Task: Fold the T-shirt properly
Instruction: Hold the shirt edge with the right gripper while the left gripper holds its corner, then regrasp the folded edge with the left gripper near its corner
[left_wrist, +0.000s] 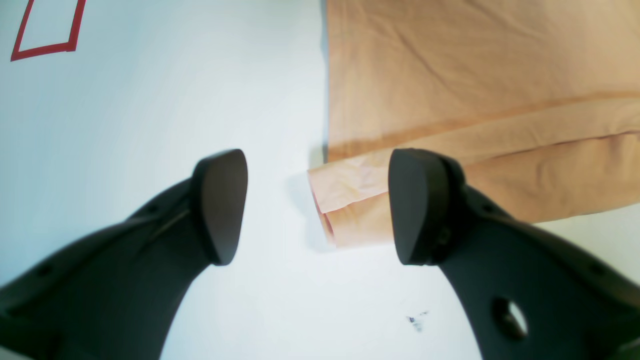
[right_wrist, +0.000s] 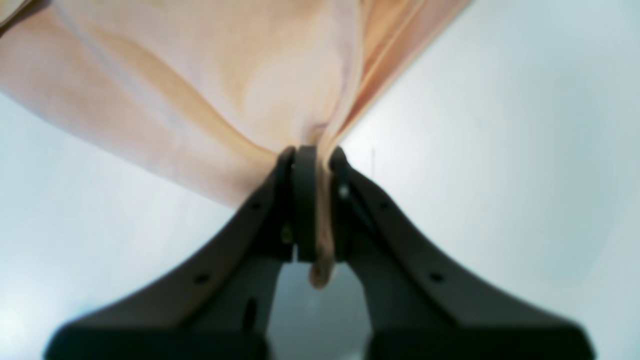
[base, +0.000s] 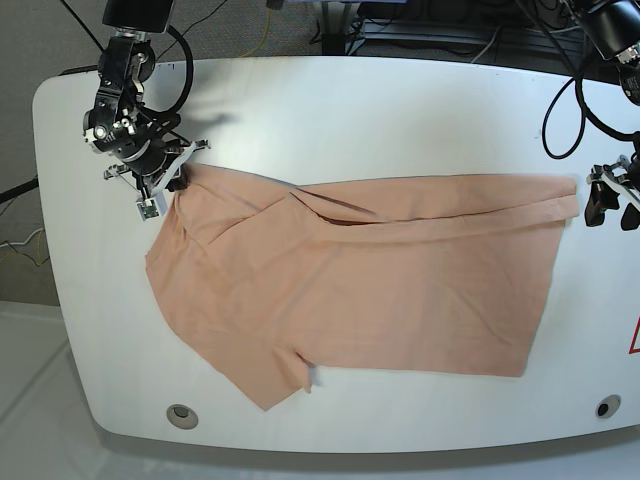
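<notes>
The peach T-shirt (base: 380, 270) lies spread on the white table (base: 400, 110), with its top edge folded over into a long band. My right gripper (right_wrist: 315, 165) is shut on a bunch of the T-shirt (right_wrist: 225, 75) fabric; in the base view it (base: 168, 186) sits at the shirt's upper left corner. At the shirt's upper right corner, my left gripper (base: 610, 208) is open. In the left wrist view the folded corner of the T-shirt (left_wrist: 345, 200) lies between the two fingers of this gripper (left_wrist: 320, 207), partly under the right fingertip (left_wrist: 420, 205).
A red tape outline (left_wrist: 45, 30) marks the table beyond the left gripper, also at the right edge (base: 634, 340). Two round holes (base: 181, 413) (base: 600, 407) sit near the front edge. Cables hang behind the table. A small dark smudge (left_wrist: 416, 320) marks the surface.
</notes>
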